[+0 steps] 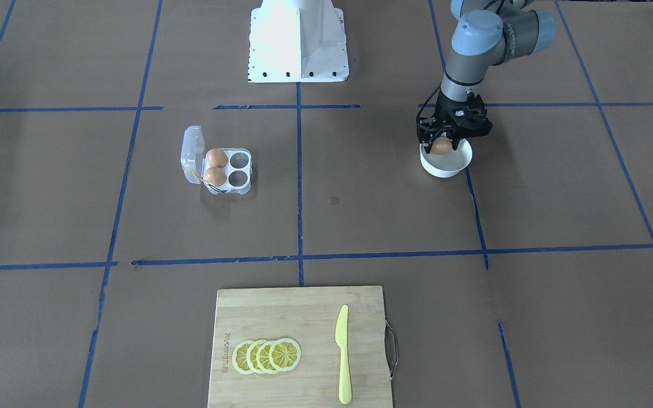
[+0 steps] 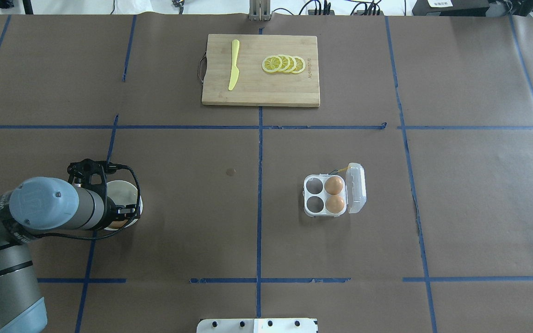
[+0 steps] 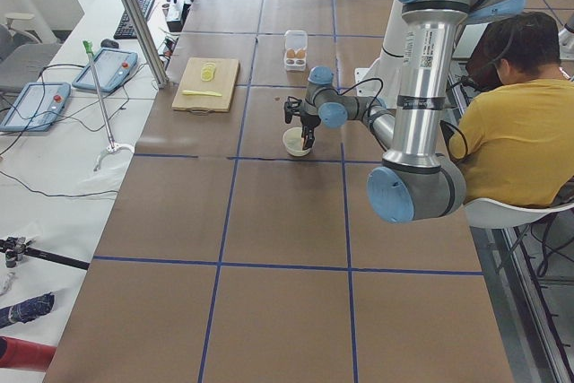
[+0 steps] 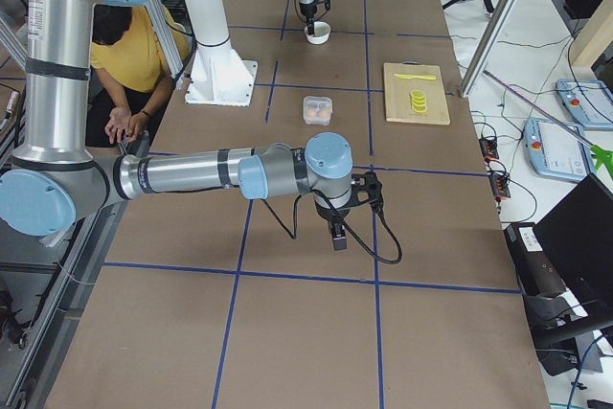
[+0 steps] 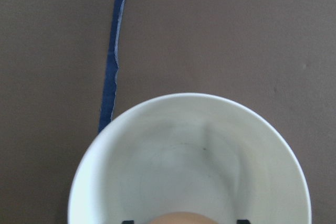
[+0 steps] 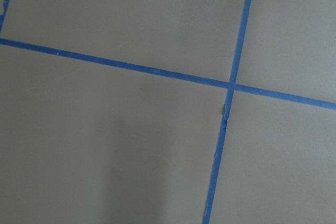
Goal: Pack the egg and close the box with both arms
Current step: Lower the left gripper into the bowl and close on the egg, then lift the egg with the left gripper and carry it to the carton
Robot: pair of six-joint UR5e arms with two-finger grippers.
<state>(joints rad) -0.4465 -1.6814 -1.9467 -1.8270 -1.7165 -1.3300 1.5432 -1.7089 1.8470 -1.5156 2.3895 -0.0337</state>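
— Slippage worries me: my left fingers [image 1: 442,138] are closing on the egg [image 1: 441,148] just over the white bowl [image 1: 445,170]. A smooth shell under a light pinch could drop or crack.
— Containers?
— Bowl holds nothing else. The box [image 1: 239,169] stands well apart on the table [image 1: 360,215], lid [image 1: 190,148] up, two eggs [image 1: 216,157] in, two cups free. My right fingers [image 4: 337,234]: open, empty.

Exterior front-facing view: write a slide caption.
Left gripper jaws bracket orange-brown egg at round white bowl; clear plastic carton open, half-filled.
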